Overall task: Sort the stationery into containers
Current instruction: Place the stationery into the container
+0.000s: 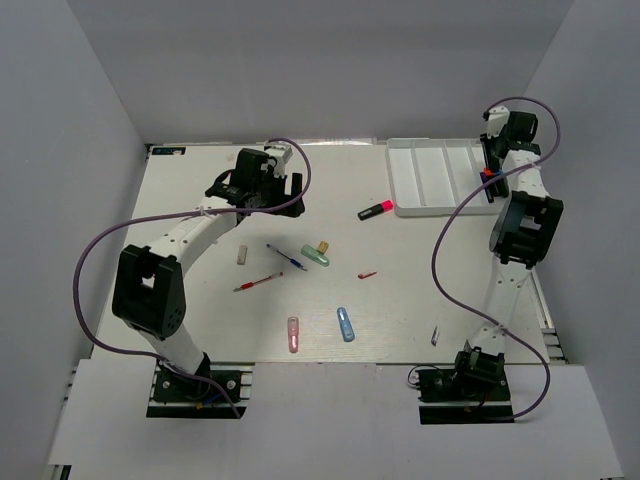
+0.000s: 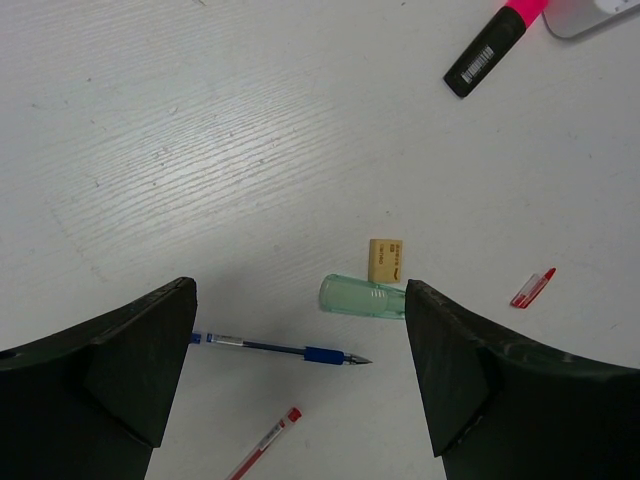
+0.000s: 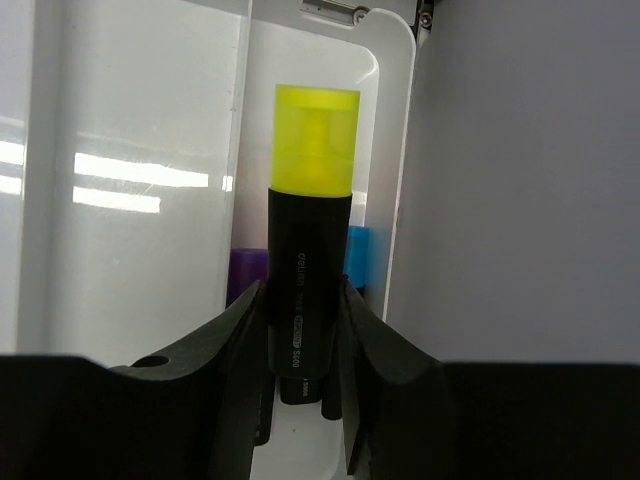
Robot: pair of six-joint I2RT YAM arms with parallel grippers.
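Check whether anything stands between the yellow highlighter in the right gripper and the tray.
Nothing visible blocks it. The right gripper holds the yellow highlighter over the tray, where a purple cap and a blue cap lie.

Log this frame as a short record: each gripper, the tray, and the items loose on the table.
left gripper: open, empty, above the table
right gripper: shut on yellow highlighter, over the tray, at its right-edge compartment
in that compartment: purple cap, blue cap
loose on table: pink highlighter, blue pen, red pen, green capsule, tan eraser, pink capsule, blue capsule
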